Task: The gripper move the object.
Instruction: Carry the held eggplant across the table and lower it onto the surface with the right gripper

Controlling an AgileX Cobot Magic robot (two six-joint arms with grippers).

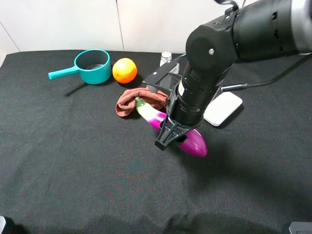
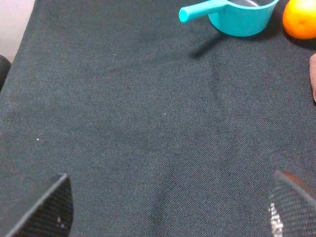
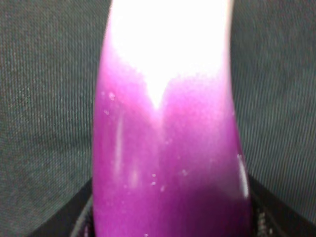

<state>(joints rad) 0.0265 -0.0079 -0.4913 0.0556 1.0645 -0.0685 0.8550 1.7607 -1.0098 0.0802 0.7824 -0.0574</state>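
Now the right pincer (image 1: 171,137) is pinching the eggplant (image 1: 197,144) around its purple middle, fingers pressing on both flanks. The eggplant's green stem end is held in the air in front of the brown cloth (image 1: 127,103), and its fat purple end is pointing away from the cloth over the black worktop (image 1: 73,161). The left pincer (image 2: 168,212) is hanging spread wide, well apart from the cloth. Beyond the cloth an orange (image 1: 125,70) and a teal saucepan (image 1: 93,67) are sitting.

The right arm (image 1: 229,39) enters from the upper right of the exterior view and bends down toward frame centre. The right end effector (image 1: 174,138) points downward, jaws clamped on the eggplant (image 1: 196,143). The left end effector (image 2: 170,210) has its fingers spread wide apart.
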